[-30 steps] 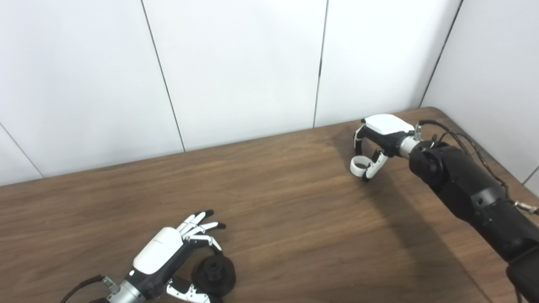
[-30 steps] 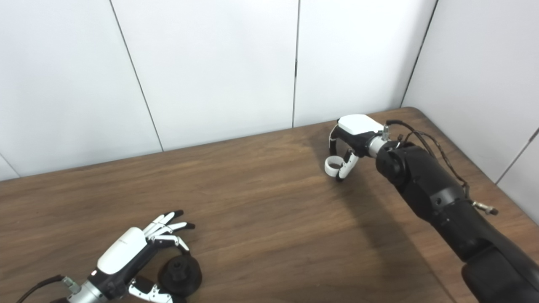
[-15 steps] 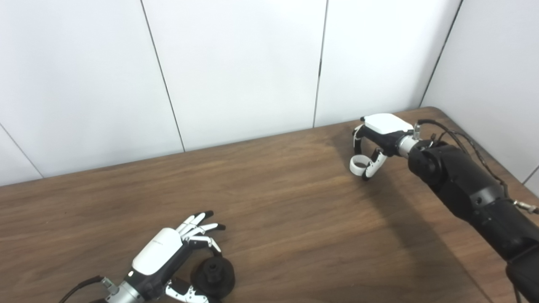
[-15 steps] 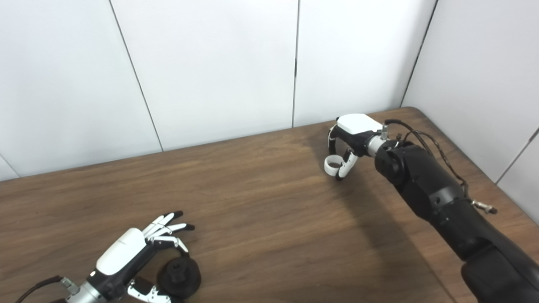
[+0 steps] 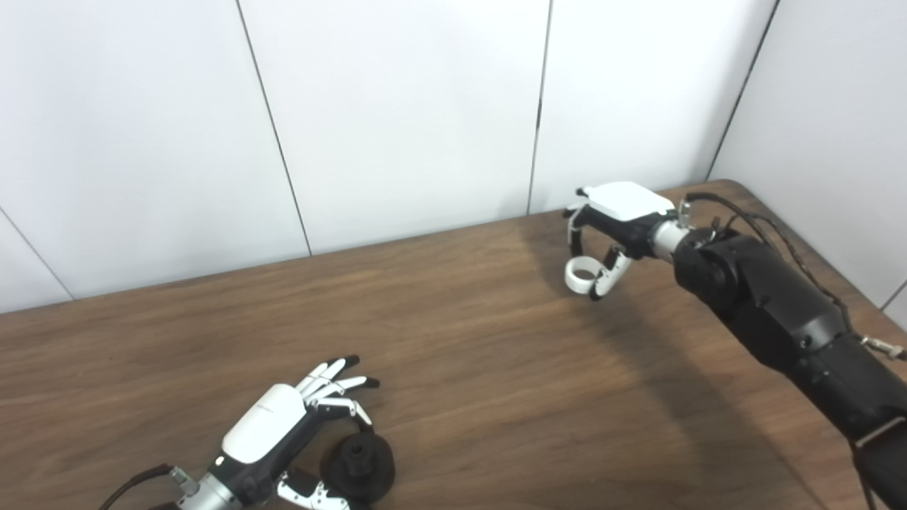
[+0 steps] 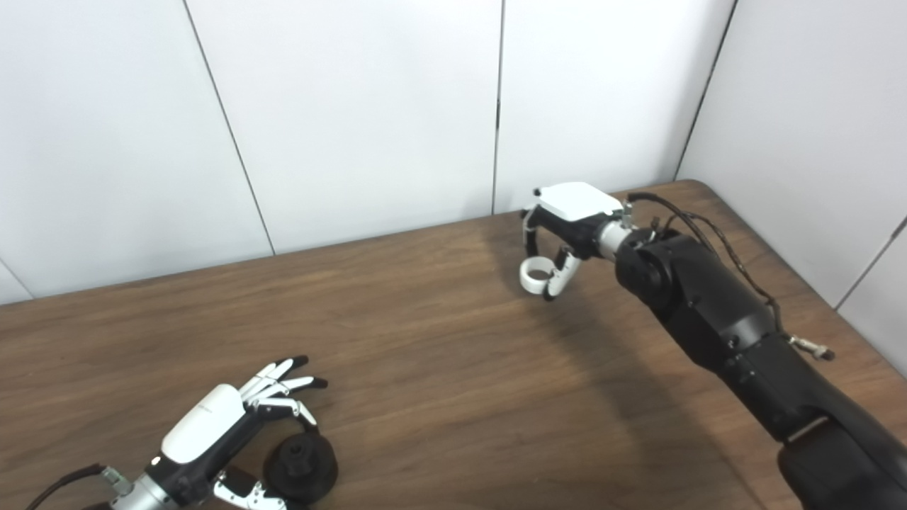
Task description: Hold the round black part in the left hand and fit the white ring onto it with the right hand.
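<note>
Left eye view and right eye view, one scene, entered once.

Item 1: round black part [image 5: 358, 465]. It sits on the wooden table [image 5: 496, 368] at the near left. Our left hand [image 5: 273, 432] curls round it, one finger over its far edge and the thumb at its near side, the remaining fingers fanned out above. We cannot tell whether it is truly gripped or only caged; it does not look lifted.

Item 2: white ring [image 5: 582, 274]. It is pinched between thumb and finger of our right hand [image 5: 611, 227], hole facing up, over the far right of the table. It appears to be clear of the surface, judging by the shadow beneath.

Item 3: progress. We judge the ring pick-up done. The black part is at best half secured. The two pieces lie well apart, so the carry across the table, the alignment over the raised hub of the black part and the fitting itself all remain.

Item 4: containers. We see none: no tray, bin or box anywhere in either view, hence nothing to list as contents.

Item 5: surroundings. White wall panels [image 6: 354, 106] behind the table.
</note>
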Robot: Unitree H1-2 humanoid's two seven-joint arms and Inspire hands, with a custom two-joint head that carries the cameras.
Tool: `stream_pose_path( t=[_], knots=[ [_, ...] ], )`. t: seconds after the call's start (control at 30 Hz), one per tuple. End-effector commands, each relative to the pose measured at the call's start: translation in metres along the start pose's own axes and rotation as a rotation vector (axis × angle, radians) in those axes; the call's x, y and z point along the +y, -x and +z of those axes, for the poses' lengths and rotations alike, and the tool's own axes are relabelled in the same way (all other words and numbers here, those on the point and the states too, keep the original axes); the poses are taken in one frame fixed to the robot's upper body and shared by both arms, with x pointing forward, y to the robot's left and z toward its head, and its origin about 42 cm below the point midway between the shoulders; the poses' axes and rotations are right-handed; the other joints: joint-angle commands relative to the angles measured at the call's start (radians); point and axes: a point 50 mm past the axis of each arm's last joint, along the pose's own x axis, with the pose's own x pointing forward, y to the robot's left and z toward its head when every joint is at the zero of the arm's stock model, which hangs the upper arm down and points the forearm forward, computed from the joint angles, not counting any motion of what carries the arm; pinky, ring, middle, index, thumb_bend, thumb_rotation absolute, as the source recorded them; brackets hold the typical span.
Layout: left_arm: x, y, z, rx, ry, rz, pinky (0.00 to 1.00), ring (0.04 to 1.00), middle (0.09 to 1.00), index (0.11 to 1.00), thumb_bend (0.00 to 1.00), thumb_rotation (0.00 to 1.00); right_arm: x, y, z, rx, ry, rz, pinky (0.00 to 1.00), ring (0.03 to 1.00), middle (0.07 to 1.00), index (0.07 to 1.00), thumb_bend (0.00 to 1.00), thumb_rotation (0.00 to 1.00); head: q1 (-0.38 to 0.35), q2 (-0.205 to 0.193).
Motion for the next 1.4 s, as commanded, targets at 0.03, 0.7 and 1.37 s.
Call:
stream_pose_path(
  t=[0.03,0.7,1.37],
  knots=[
    [0.0,0.003,-0.009,0.032,-0.04,-0.059,1.0,1.0,0.878,0.483,0.52,0.06,-0.046,-0.001,0.024,-0.119,0.02,-0.098,1.0,1.0,0.886,0.479,0.53,0.14,0.001,0.001],
    [-0.018,-0.01,0.001,0.033,-0.03,-0.063,1.0,1.0,0.868,0.482,0.52,0.06,-0.076,0.039,0.147,-0.648,-0.015,-0.152,1.0,1.0,0.892,0.479,0.53,0.14,0.201,0.025],
    [-0.015,-0.021,0.014,0.039,-0.027,-0.049,1.0,1.0,0.866,0.482,0.52,0.06,-0.067,0.065,0.227,-0.937,-0.056,-0.138,1.0,1.0,0.906,0.479,0.52,0.14,0.303,0.063]
  ],
)
